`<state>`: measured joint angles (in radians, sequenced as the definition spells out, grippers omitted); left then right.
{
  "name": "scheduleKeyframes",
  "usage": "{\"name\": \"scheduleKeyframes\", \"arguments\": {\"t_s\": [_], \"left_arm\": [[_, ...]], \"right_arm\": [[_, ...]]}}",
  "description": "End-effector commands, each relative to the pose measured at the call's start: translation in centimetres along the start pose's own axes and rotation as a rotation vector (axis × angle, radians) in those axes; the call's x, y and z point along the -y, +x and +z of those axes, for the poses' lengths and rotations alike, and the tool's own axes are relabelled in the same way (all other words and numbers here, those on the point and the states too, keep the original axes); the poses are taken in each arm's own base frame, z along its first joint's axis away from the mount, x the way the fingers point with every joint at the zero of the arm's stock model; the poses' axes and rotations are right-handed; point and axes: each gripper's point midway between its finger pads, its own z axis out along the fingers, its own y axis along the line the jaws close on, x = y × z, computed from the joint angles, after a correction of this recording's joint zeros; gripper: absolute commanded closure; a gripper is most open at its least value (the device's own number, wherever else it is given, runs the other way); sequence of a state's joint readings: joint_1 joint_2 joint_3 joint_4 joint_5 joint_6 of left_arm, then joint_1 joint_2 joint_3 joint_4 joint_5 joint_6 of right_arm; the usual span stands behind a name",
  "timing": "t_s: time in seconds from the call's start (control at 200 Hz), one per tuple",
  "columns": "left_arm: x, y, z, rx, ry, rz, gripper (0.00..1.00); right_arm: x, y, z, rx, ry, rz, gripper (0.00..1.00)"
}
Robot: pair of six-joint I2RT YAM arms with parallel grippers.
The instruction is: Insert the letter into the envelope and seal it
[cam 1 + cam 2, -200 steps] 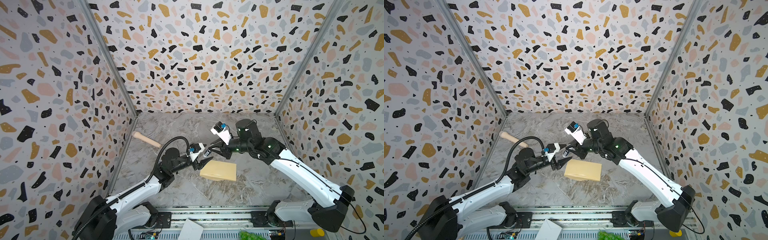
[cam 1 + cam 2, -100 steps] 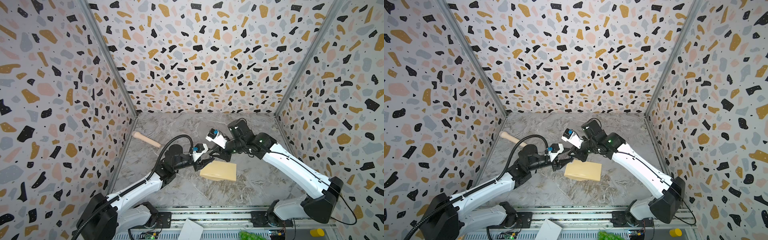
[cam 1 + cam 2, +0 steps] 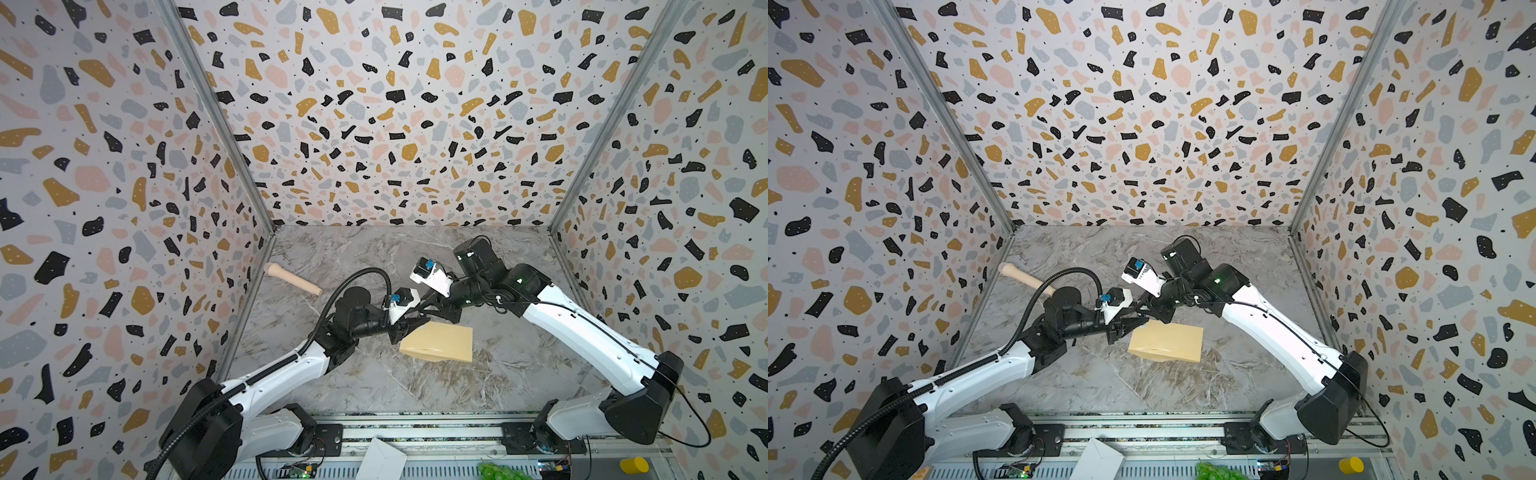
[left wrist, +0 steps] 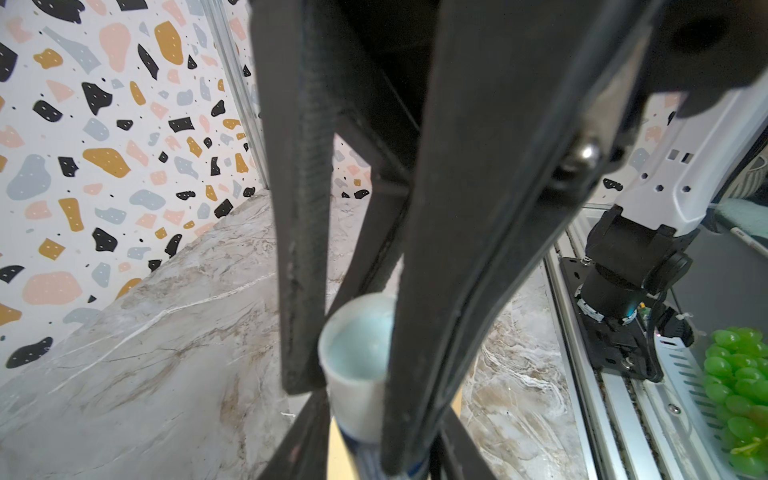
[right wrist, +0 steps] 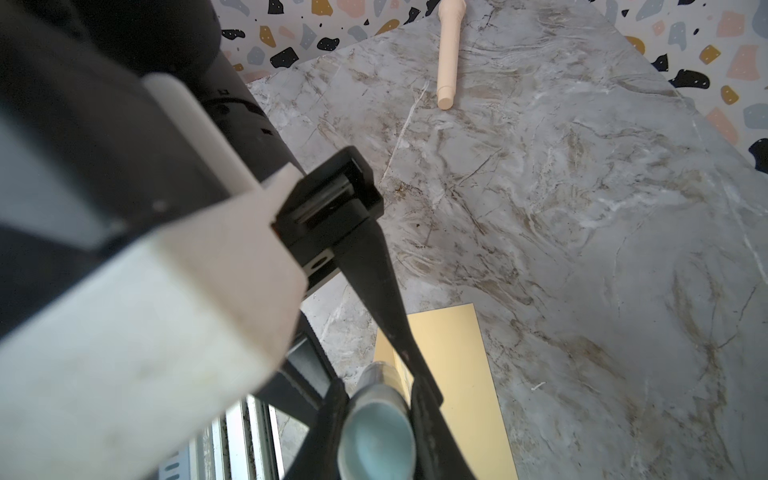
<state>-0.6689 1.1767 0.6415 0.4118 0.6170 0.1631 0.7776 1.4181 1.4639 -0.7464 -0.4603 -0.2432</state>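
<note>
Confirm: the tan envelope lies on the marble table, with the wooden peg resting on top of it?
No: the wooden peg lies on the marble table near the left wall, apart from the envelope, as both top views show. The rest holds.

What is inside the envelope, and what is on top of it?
Its inside is hidden: the envelope lies on the table, and no letter shows. Above its corner, the left gripper and right gripper meet around a white cylinder; whether it touches the paper is unclear.
</note>
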Motion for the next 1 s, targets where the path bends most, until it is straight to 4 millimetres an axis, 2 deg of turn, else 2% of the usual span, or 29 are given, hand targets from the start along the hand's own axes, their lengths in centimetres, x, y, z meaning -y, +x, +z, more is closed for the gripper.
{"name": "scheduleKeyframes", "arguments": {"t_s": [0.0, 0.095, 0.175, 0.295, 0.335, 0.491, 0.561, 0.696, 0.791, 0.911, 0.996], "left_arm": [[-0.3, -2.6, 0.2, 0.055, 0.008, 0.031, 0.70], [-0.4, -2.8, 0.3, 0.060, 0.007, 0.021, 0.81], [-0.5, -2.9, 0.4, 0.066, 0.006, 0.006, 1.00], [-1.3, -3.5, 0.4, 0.101, -0.035, -0.033, 1.00], [-1.6, -3.6, 0.2, 0.117, -0.061, -0.051, 1.00], [-3.6, -5.1, -0.8, 0.192, -0.186, -0.146, 1.00], [-4.7, -5.9, -1.5, 0.237, -0.250, -0.211, 1.00], [-6.4, -7.3, -3.3, 0.336, -0.362, -0.344, 1.00], [-7.2, -8.2, -4.3, 0.406, -0.400, -0.435, 1.00], [-8.7, -8.4, -5.3, 0.485, -0.455, -0.630, 1.00], [-9.2, -8.2, -5.7, 0.537, -0.464, -0.761, 1.00]], "right_arm": [[-0.8, -1.6, -1.1, 0.044, -0.019, -0.035, 1.00], [-0.9, -1.8, -1.1, 0.055, -0.017, -0.042, 0.99], [-0.7, -2.0, -1.2, 0.067, -0.006, -0.049, 0.94], [0.4, -2.7, -1.7, 0.108, 0.071, -0.058, 0.77], [0.8, -3.1, -2.1, 0.130, 0.111, -0.058, 0.68], [2.4, -4.1, -4.8, 0.255, 0.283, -0.075, 0.39], [2.6, -4.0, -6.0, 0.329, 0.345, -0.094, 0.32], [2.7, -3.1, -8.1, 0.476, 0.452, -0.108, 0.22], [2.3, -2.7, -9.0, 0.605, 0.487, -0.131, 0.19], [1.5, -2.1, -9.3, 0.755, 0.496, -0.192, 0.19], [0.6, -1.9, -9.4, 0.864, 0.503, -0.284, 0.23]]}}
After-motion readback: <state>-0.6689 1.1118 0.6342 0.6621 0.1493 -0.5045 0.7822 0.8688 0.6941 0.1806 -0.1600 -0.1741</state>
